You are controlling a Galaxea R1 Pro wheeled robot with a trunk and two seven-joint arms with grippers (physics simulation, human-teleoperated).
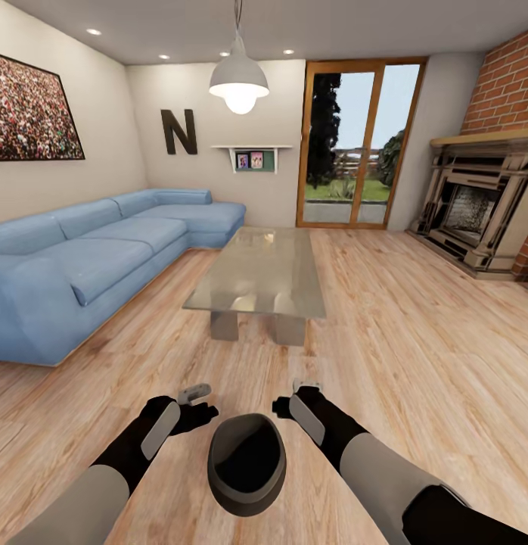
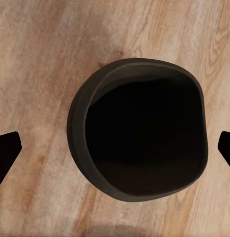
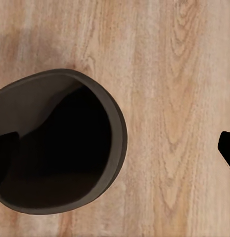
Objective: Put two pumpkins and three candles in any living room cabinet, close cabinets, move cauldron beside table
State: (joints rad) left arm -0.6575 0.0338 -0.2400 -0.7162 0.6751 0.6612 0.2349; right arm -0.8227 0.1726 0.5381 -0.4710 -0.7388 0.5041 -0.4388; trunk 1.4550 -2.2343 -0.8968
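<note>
Head view first — the cauldron sits low in the middle of the picture, a dark round pot with its wide mouth facing up, over the light wood-plank floor. The left gripper is just beside its rim on one side, the right gripper just beside it on the other, both black-sleeved arms reaching in from below. Whether the pot rests on the planks or is lifted, I cannot tell. Ahead of it, well apart, stands the coffee table with its greyish glass top and grey slab legs — bare planks lie between pot and table. The blue corner sofa runs along the left wall, a white pendant lamp hangs over the table, a glass patio door shows garden beyond, and the cream fireplace sits under red brick on the right.

Left wrist view now: the cauldron lies centred between the two dark fingertips, which stand wide apart at the frame's edges, clear of the pot — jaws spread, gripping nothing. Wood grain shows all round it.

Right wrist view: the cauldron sits off to one side, one fingertip showing dark over its mouth, the other far out over bare planks. Jaws spread wide here too; whether that fingertip touches the pot I cannot tell.
</note>
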